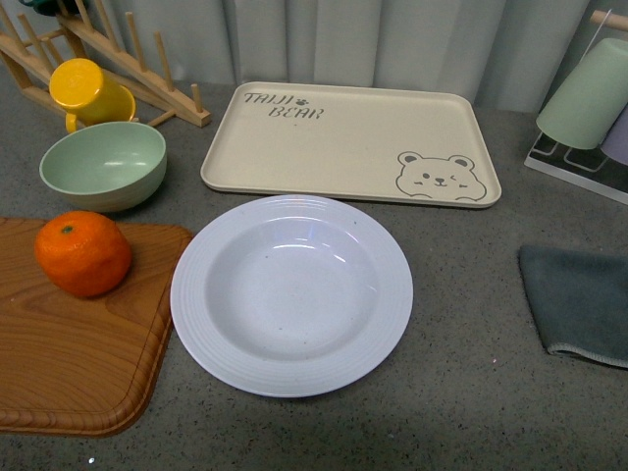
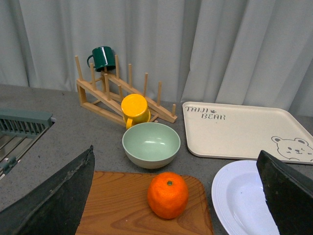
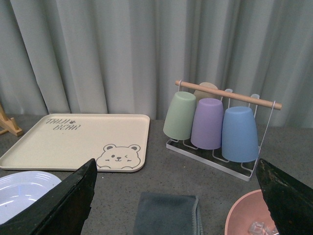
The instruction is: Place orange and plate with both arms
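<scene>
The orange (image 1: pixel 83 252) sits on a wooden cutting board (image 1: pixel 69 363) at the left of the front view. It also shows in the left wrist view (image 2: pixel 167 194). The white ridged plate (image 1: pixel 291 293) lies empty on the grey counter, right of the board; its edge shows in the left wrist view (image 2: pixel 239 198) and in the right wrist view (image 3: pixel 22 191). My left gripper (image 2: pixel 178 205) is open, hanging back above the orange. My right gripper (image 3: pixel 181 205) is open above a grey cloth (image 3: pixel 168 214). Neither arm shows in the front view.
A beige bear-printed tray (image 1: pixel 348 142) lies behind the plate. A pale green bowl (image 1: pixel 103 165), a yellow mug (image 1: pixel 86 93) and a wooden rack (image 1: pixel 118 59) stand at back left. The grey cloth (image 1: pixel 579 299) and a cup rack (image 3: pixel 215 122) are at right. A pink bowl (image 3: pixel 252 215) is nearby.
</scene>
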